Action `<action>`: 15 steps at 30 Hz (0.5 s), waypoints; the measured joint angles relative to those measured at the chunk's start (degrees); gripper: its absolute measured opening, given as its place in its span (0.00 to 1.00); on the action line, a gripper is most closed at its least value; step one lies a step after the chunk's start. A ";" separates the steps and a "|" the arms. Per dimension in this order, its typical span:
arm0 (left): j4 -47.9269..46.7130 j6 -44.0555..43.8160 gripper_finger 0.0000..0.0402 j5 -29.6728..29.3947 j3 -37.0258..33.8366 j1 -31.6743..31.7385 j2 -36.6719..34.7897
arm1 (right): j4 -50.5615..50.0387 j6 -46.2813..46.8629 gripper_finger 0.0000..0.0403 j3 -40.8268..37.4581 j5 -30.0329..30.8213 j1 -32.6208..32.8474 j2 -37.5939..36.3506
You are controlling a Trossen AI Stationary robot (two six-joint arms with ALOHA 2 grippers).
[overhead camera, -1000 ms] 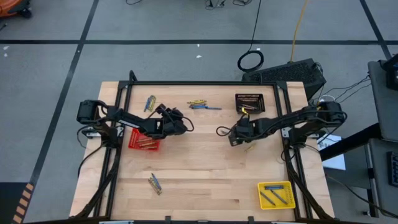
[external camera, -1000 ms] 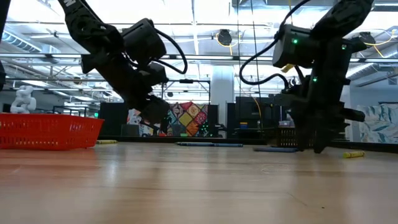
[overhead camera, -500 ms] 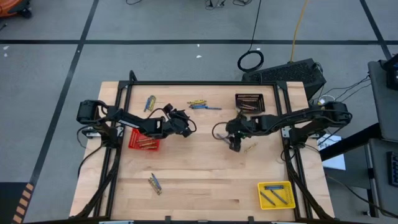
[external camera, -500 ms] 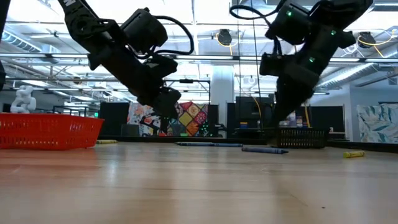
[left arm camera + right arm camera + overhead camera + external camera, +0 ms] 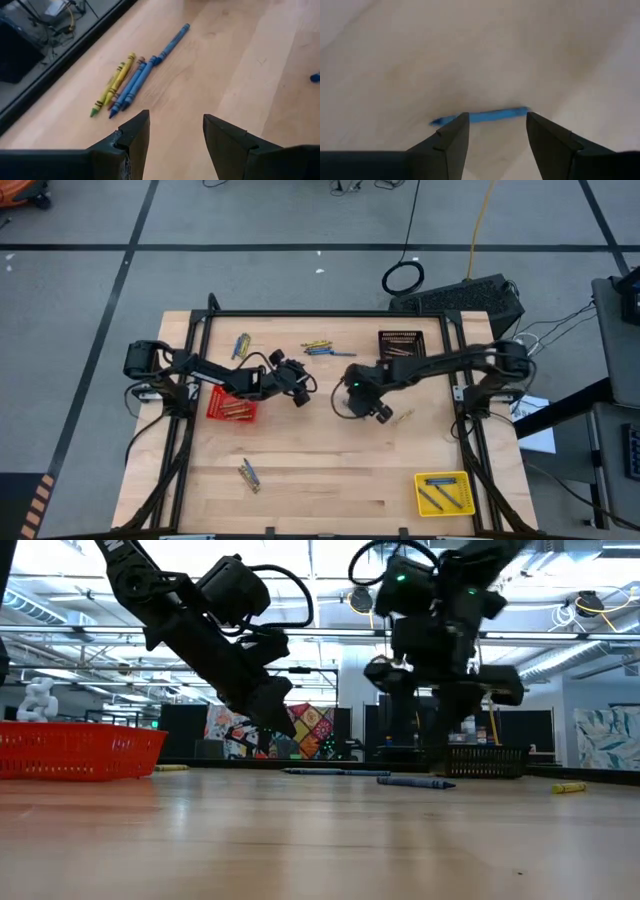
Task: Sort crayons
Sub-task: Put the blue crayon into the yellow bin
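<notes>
Dark jointed arms, looping black cables

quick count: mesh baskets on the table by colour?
red mesh basket: 1
black mesh basket: 1
yellow mesh basket: 1
Total: 3

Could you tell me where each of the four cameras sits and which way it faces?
High view: overhead, straight down on the table; both arms show.
Low view: table height, level across; both arms overhead.
Left wrist: past the open left tool at a crayon cluster.
Right wrist: past the open right tool at a blue crayon.
Shared: the high view also shows that cluster.
</notes>
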 joint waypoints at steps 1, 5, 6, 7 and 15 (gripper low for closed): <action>-0.09 -0.49 0.47 0.05 0.00 -0.01 0.00 | -3.04 -3.79 0.45 1.98 -1.21 0.11 1.65; -0.34 -2.20 0.47 3.55 0.00 -0.01 -0.29 | -9.78 -16.75 0.45 6.88 -1.28 1.10 7.19; -0.26 -2.52 0.47 4.51 0.00 -0.01 -0.33 | -10.49 -18.66 0.45 7.19 -1.22 1.20 8.03; -0.36 -3.17 0.47 5.23 0.00 -0.05 -0.33 | -10.69 -20.13 0.45 7.21 -1.24 1.44 8.44; -0.91 -3.70 0.47 6.02 0.00 -1.12 -0.33 | -6.48 -37.88 0.45 7.32 -1.22 2.82 10.52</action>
